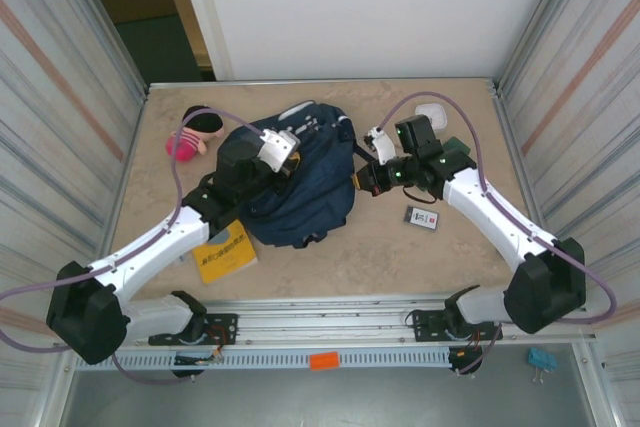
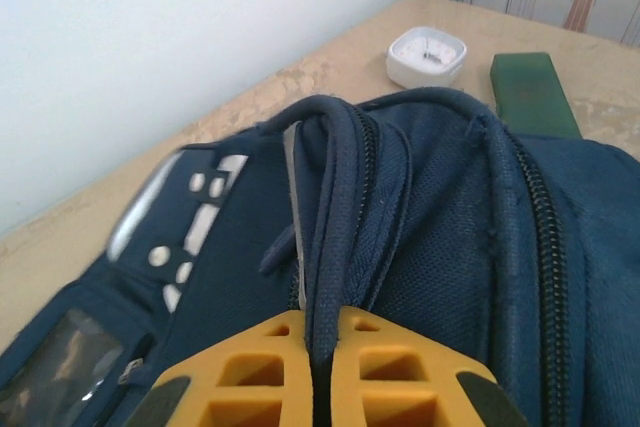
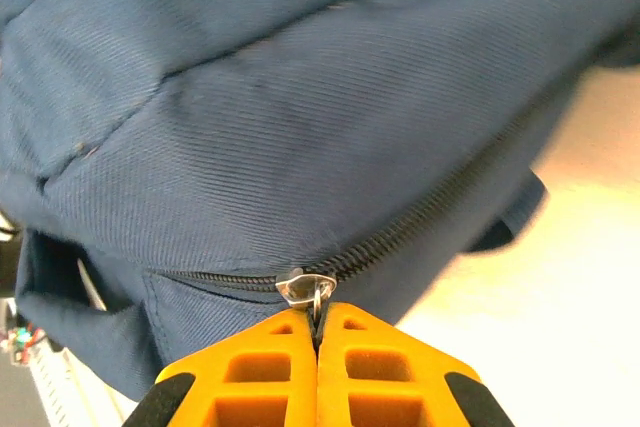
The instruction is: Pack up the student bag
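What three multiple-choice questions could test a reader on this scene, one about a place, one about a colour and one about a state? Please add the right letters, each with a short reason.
1. Where does the yellow book lie, relative to the student bag?
A. at its near-left side
B. on top of it
C. behind it, by the far wall

2. What colour is the student bag?
A. red
B. grey
C. navy blue

3. How do the jaws of the right gripper stand?
A. wide open, holding nothing
B. shut on the zipper pull
C. shut on a pen

Answers:
1 A: the top view shows the book beside the bag's near-left edge.
2 C: the fabric is dark blue in every view.
3 B: the right wrist view shows the metal pull pinched between the closed jaws.
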Controlling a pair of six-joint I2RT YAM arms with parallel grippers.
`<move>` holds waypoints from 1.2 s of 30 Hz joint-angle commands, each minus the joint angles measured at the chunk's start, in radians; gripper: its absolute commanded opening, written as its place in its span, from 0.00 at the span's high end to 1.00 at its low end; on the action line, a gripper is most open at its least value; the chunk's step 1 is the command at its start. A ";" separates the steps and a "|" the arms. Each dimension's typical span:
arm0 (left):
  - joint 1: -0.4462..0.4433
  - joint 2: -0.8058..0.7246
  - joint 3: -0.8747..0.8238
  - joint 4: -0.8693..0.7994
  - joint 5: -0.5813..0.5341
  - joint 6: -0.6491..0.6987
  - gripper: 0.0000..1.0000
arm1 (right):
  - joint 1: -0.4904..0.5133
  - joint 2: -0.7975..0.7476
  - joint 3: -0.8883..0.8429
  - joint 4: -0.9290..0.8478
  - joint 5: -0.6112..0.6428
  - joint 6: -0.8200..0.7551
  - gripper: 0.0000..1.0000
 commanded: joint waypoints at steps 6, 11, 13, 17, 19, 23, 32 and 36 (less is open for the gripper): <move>-0.005 -0.030 0.087 -0.056 -0.149 -0.158 1.00 | 0.066 0.064 0.109 -0.073 -0.085 -0.124 1.00; -0.005 0.061 0.166 -0.071 -0.265 -0.241 1.00 | 0.131 0.081 0.136 -0.134 -0.085 -0.129 1.00; -0.005 0.096 0.200 -0.078 -0.289 -0.255 1.00 | 0.144 0.078 0.134 -0.131 -0.085 -0.106 1.00; -0.019 0.156 0.245 -0.064 -0.334 -0.263 1.00 | 0.152 0.073 0.131 -0.099 -0.128 -0.019 1.00; -0.032 0.179 0.258 -0.058 -0.371 -0.262 1.00 | 0.157 0.071 0.129 -0.081 -0.142 0.017 1.00; -0.057 0.215 0.279 -0.036 -0.420 -0.267 1.00 | 0.179 0.061 0.118 -0.045 -0.149 0.070 1.00; -0.095 0.283 0.349 0.009 -0.517 -0.328 1.00 | 0.206 0.070 0.076 0.083 -0.065 0.298 1.00; -0.109 0.320 0.391 0.033 -0.543 -0.335 1.00 | 0.208 0.086 0.069 0.083 -0.035 0.422 1.00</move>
